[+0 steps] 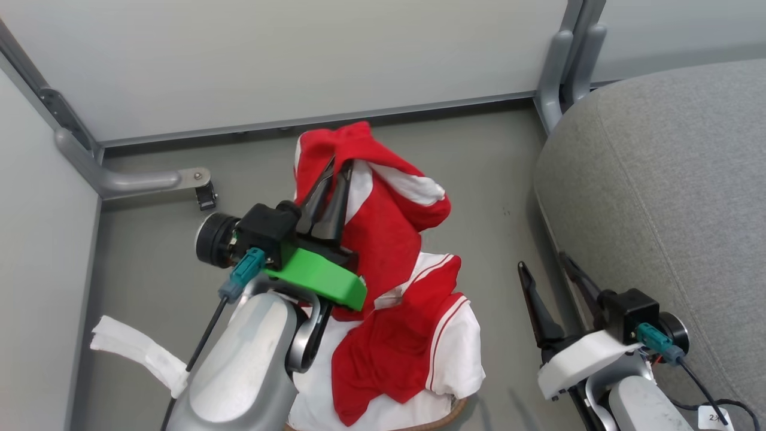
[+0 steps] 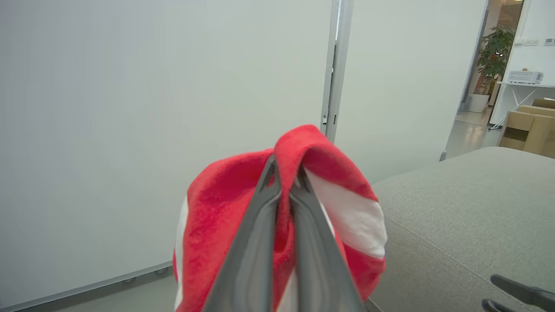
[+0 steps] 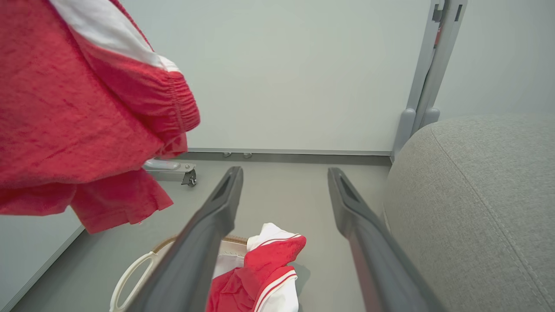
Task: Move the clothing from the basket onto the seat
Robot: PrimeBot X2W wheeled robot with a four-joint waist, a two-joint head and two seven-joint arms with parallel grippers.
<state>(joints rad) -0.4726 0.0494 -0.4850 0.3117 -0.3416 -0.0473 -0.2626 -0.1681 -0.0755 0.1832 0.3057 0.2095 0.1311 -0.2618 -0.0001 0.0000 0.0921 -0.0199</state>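
Note:
My left gripper [image 1: 338, 167] is shut on a red garment with white bands [image 1: 383, 209], which hangs lifted above the basket. In the left wrist view the fingers [image 2: 284, 173] pinch a fold of this clothing [image 2: 225, 203]. More red and white clothing [image 1: 413, 335] lies piled in the basket, whose brown rim [image 1: 446, 418] peeks out at the bottom. My right gripper [image 1: 544, 263] stands open and holds nothing, between the basket and the grey seat [image 1: 658, 179]. Its wrist view looks past the open gripper [image 3: 285, 173] to the hanging garment [image 3: 65, 108], the basket's handle [image 3: 130, 273] and the seat [image 3: 477, 195].
Pale partition walls close the corner behind the basket. A grey metal foot with a caster [image 1: 203, 194] lies on the floor at the left, and a grey post [image 1: 565, 66] stands by the seat's back corner. A white fabric strip [image 1: 137, 353] lies left of my left arm.

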